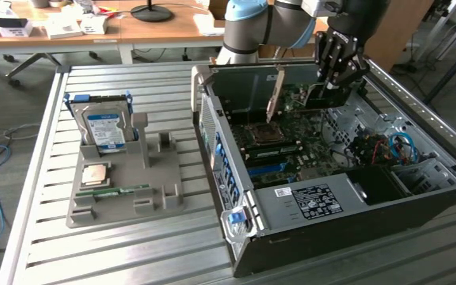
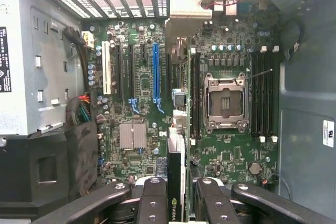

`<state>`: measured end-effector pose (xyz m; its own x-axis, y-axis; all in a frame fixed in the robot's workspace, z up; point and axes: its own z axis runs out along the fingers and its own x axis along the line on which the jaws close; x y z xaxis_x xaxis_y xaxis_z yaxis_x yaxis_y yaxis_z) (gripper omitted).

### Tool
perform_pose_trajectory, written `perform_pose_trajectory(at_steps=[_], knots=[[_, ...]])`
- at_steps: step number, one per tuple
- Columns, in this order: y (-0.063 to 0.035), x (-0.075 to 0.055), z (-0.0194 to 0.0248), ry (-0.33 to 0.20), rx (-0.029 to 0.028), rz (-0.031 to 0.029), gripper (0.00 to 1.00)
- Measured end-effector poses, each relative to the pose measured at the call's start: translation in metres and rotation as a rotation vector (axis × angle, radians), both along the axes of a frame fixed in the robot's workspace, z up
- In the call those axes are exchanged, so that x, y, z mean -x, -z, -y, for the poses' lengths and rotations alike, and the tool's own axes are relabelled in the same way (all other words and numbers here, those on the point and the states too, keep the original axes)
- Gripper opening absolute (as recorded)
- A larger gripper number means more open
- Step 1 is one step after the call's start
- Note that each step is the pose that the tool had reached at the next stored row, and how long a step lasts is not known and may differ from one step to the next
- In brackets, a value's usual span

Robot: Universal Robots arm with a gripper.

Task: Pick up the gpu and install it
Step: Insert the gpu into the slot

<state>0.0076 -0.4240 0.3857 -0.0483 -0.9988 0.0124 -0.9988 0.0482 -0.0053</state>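
The gpu (image 1: pixel 311 98) is a thin black and green card standing on edge inside the open computer case (image 1: pixel 307 202), with its metal bracket (image 1: pixel 275 95) toward the case's rear wall. My gripper (image 1: pixel 335 68) is shut on the card's upper edge from above. In the wrist view the gpu (image 2: pixel 177 145) appears edge-on between my two black fingers (image 2: pixel 152 200), running over the motherboard between the blue slot (image 2: pixel 155 72) and the empty CPU socket (image 2: pixel 224 102). Its bracket (image 2: pixel 195 14) lies short of the rear openings. Whether the card touches a slot I cannot tell.
On the exterior view's left a grey holder tray (image 1: pixel 157 202) carries a hard drive (image 1: pixel 104 127), a processor chip (image 1: pixel 95 174) and a memory stick (image 1: pixel 121 191). Cables (image 1: pixel 398 148) and a black power supply (image 1: pixel 315 202) sit within the case.
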Motion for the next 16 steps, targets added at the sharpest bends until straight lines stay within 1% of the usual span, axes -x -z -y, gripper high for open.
perform_pose_trajectory(at_steps=[3, 10, 16], knots=[[0.0013, 0.0, -0.0001, 0.0, -0.0002, 0.0, 0.26], [0.0088, 0.001, -0.0001, 0.0, 0.0, 0.0004, 0.26], [0.0101, 0.001, -0.0002, 0.0, -0.0001, 0.0005, 0.26]])
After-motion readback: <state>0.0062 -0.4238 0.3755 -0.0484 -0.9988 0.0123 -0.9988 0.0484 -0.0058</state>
